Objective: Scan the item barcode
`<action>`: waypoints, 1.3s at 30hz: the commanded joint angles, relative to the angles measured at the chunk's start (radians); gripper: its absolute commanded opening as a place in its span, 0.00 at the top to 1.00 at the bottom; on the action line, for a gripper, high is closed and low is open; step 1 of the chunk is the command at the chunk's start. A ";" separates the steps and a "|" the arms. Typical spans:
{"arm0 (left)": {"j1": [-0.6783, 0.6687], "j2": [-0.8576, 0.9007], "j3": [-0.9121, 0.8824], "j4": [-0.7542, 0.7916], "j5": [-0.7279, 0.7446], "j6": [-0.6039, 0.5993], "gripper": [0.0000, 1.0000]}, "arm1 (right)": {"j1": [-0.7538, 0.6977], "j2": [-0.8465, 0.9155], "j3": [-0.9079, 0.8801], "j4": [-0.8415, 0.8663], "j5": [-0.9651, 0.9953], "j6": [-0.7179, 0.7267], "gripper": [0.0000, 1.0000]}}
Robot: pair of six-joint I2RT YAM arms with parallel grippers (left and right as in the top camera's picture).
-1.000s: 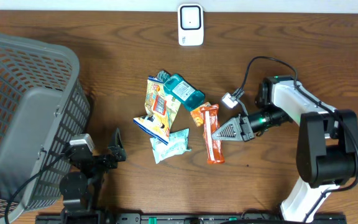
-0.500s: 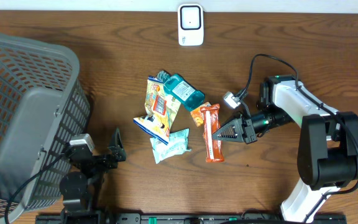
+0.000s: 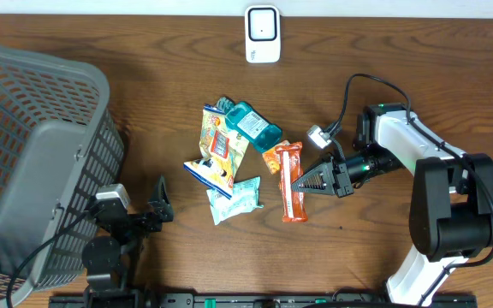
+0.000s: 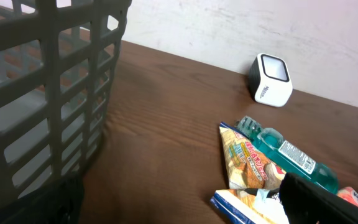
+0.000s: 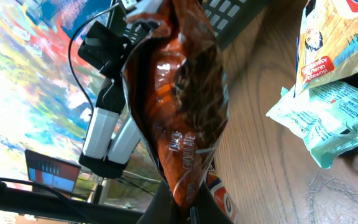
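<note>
Orange snack bar (image 3: 292, 192): was held up in the air just beside the snack pile, well apart from the white scanner (image 3: 262, 34).
Right gripper (image 3: 298, 182): was pinched tight on the bar's wrapper.
Left gripper (image 3: 159, 204): was spread wide, holding nothing, near the grey basket (image 3: 24, 94).
Pile: yellow chip bag (image 3: 219, 141), teal bottle (image 3: 253, 124), pale green packet (image 3: 238, 198).

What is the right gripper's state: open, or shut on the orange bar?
Shut on it. The right wrist view shows the right gripper with its fingers pinched together on the wrapper edge of the orange bar.
</note>
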 commanded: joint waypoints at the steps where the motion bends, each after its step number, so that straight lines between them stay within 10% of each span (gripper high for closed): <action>1: 0.002 0.000 -0.015 -0.026 0.016 0.002 0.00 | 0.004 -0.019 0.013 0.000 -0.019 -0.004 0.99; 39: 0.002 0.000 -0.015 -0.026 0.016 0.002 0.00 | 0.003 -0.019 0.019 0.127 -0.103 0.011 0.99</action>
